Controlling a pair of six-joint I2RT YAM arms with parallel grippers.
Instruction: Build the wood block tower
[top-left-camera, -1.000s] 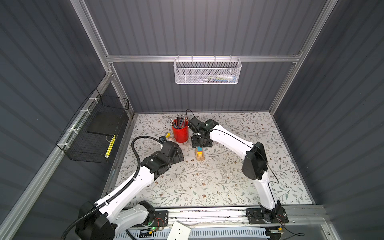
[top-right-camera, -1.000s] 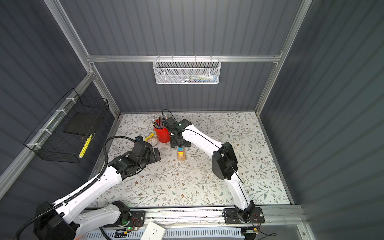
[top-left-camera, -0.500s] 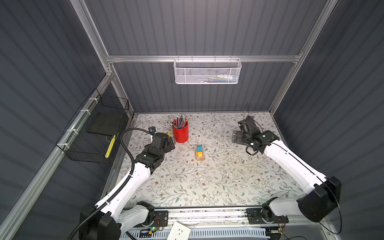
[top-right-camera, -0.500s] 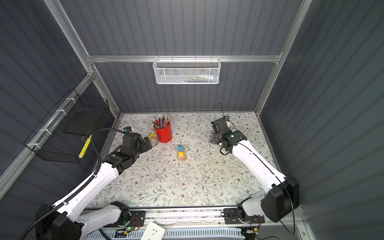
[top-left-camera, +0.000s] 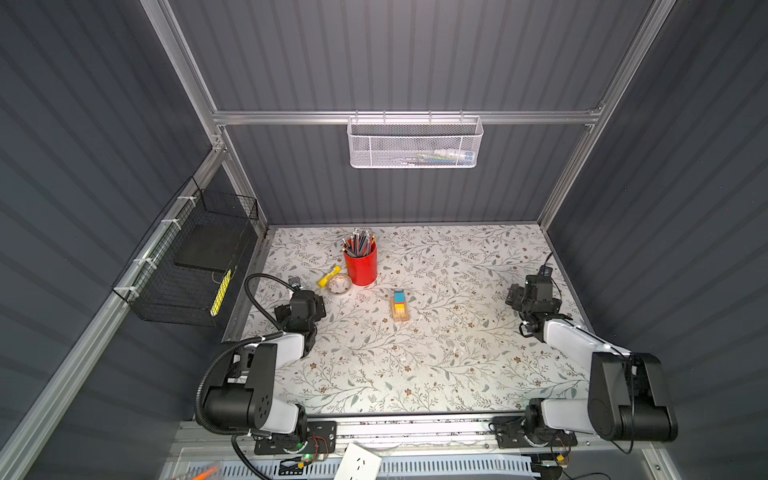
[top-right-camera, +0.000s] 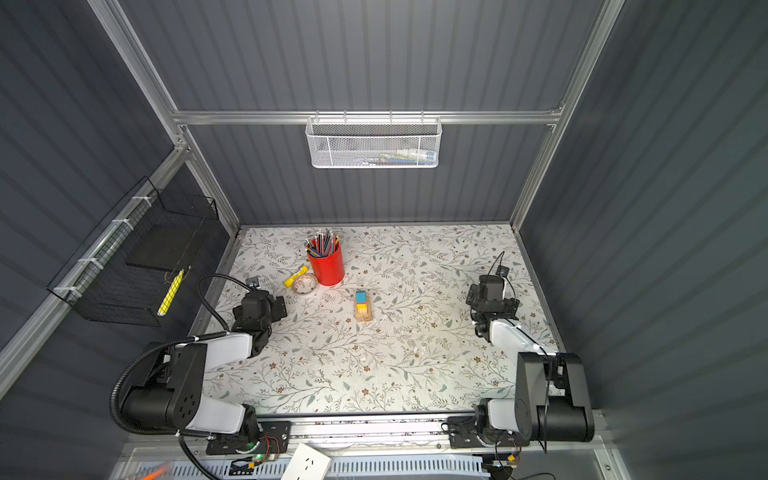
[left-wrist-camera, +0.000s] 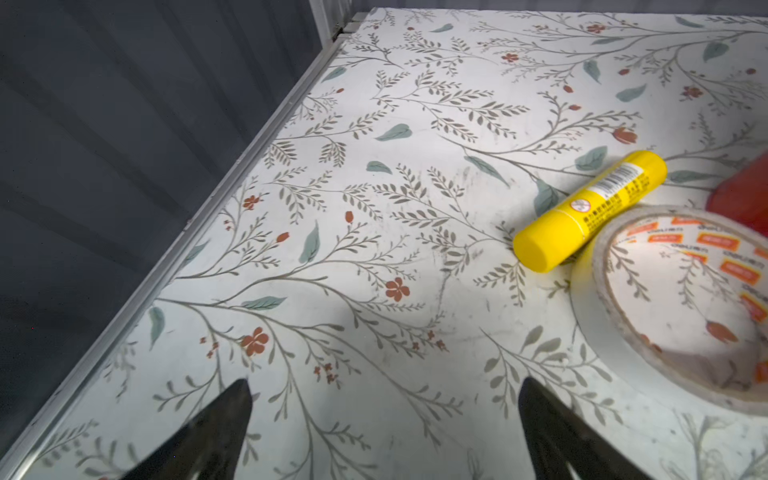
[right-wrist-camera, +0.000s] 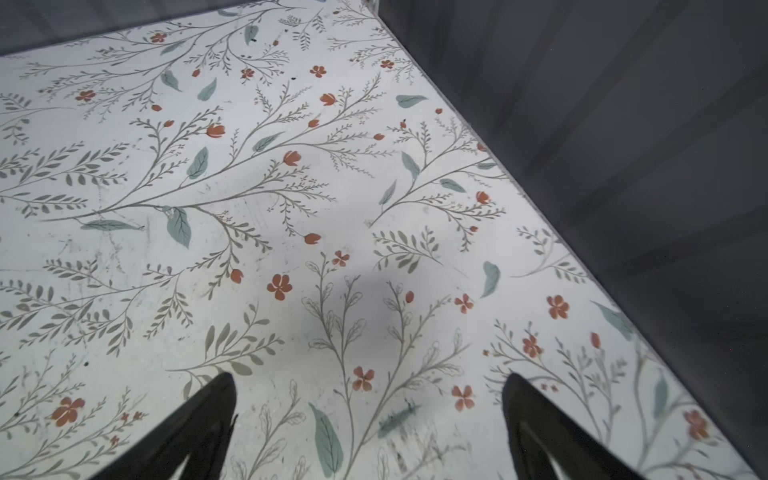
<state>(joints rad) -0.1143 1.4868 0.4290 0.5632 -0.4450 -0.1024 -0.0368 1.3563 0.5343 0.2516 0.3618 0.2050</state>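
Wood block tower (top-left-camera: 400, 306) (top-right-camera: 363, 306) stands mid-table (top-left-camera: 415, 365), just front-right of the red pencil cup (top-left-camera: 360, 266) and apart from it. It looks upright with its long axis vertical: teal on top, red and yellow under it, pale planks at the base. Left gripper (left-wrist-camera: 384, 381) has its fingers spread wide and empty, low over the table near a yellow glue stick (left-wrist-camera: 590, 210) and tape roll (left-wrist-camera: 590, 328). Right gripper (right-wrist-camera: 369, 374) is also spread and empty, by the right wall. Both are well apart from the tower.
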